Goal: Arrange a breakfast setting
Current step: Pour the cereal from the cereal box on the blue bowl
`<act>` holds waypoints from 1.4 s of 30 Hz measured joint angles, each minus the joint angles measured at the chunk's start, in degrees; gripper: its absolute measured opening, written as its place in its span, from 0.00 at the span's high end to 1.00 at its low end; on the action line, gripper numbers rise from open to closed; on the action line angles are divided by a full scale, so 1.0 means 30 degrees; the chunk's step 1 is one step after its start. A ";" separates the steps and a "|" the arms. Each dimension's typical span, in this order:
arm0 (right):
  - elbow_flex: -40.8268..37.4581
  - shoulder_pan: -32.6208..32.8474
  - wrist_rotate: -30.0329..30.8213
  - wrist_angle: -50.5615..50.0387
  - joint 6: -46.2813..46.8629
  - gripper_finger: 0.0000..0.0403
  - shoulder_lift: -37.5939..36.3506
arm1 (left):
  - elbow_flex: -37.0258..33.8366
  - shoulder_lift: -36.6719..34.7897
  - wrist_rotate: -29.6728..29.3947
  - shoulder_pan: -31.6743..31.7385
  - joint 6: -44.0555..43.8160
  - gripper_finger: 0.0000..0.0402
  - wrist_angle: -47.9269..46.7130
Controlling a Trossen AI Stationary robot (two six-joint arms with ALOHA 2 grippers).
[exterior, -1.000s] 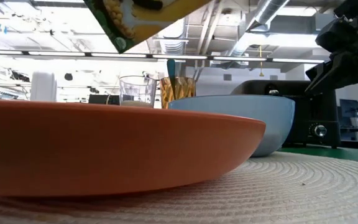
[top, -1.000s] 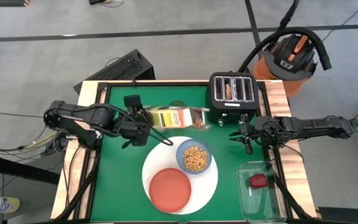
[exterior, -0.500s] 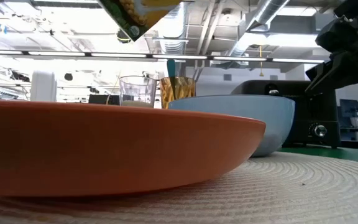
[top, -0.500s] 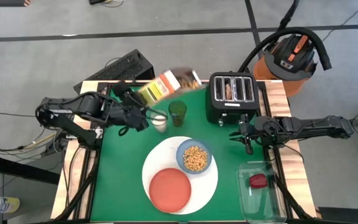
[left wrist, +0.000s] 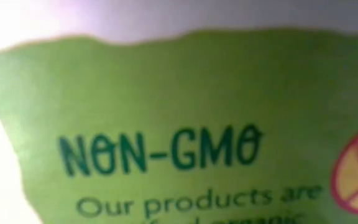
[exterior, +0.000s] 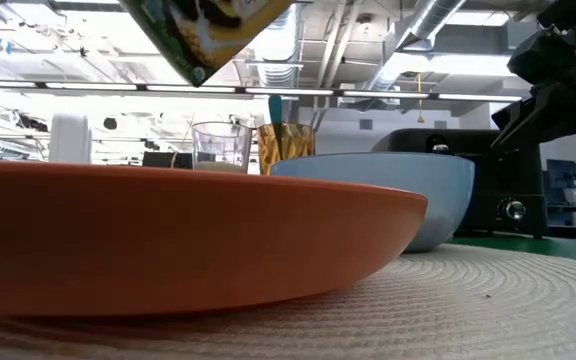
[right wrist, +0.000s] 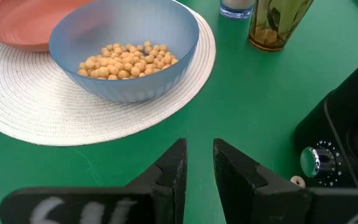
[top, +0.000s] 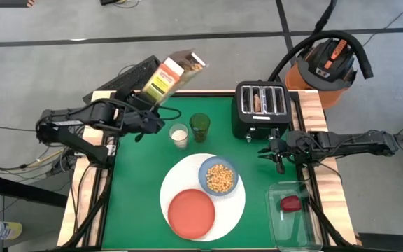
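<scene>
My left gripper is shut on a yellow-and-green cereal box, raised over the table's far left corner with its open top up. The box's green panel fills the left wrist view. A light-blue bowl of cereal and an orange-red plate rest on the large round white woven placemat. A blue spoon handle stands in an amber-green glass. My right gripper waits near the toaster, its fingers a little apart with nothing between them. My left gripper holds the cereal box by its lower end, coming at it from the table's left side. The gripper's own body hides the fingers in the high view, and the left wrist view shows only the box. The box is lifted clear and tilted, its open top toward the far right.
A glass of milk stands beside the amber-green glass. The black toaster sits at the far right. A clear container with a red thing inside lies at the near right. Bare green table lies at the left.
My left gripper has drawn back toward the table's far left corner with the cereal box. The box lay level above the two glasses, its open end near the bowl. It has tipped back up and now stands tilted with its open end highest. The two glasses now show.
</scene>
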 joint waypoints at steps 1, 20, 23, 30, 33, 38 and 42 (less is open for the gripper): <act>0.0000 0.0007 0.0000 0.0000 0.0000 0.75 -0.0007 | -0.0493 -0.0191 -0.0085 0.0118 -0.0270 0.40 0.0419; 0.0000 0.0006 0.0000 0.0000 0.0000 0.75 0.0000 | -1.2865 -0.3793 -0.6362 0.0856 -0.4916 0.40 1.0241; 0.0000 0.0007 0.0000 0.0000 0.0000 0.75 -0.0006 | -1.4166 -0.3788 -0.7819 0.0860 -0.6826 0.40 1.0373; 0.0000 0.0000 0.0000 0.0000 0.0000 0.75 -0.0007 | -1.7286 -0.3785 -0.9636 0.0853 -1.2961 0.40 1.0543; 0.0000 0.0001 0.0000 0.0000 0.0000 0.75 -0.0006 | -1.8716 -0.3785 -1.0650 0.0853 -1.4517 0.40 1.1189; 0.0000 0.0000 0.0000 0.0000 0.0000 0.75 -0.0007 | -2.0904 -0.3771 -1.0640 0.0853 -1.5672 0.40 1.3447; 0.0000 0.0001 0.0000 0.0000 0.0000 0.75 -0.0007 | -2.2173 -0.3771 -1.0677 0.0853 -1.5281 0.40 1.5391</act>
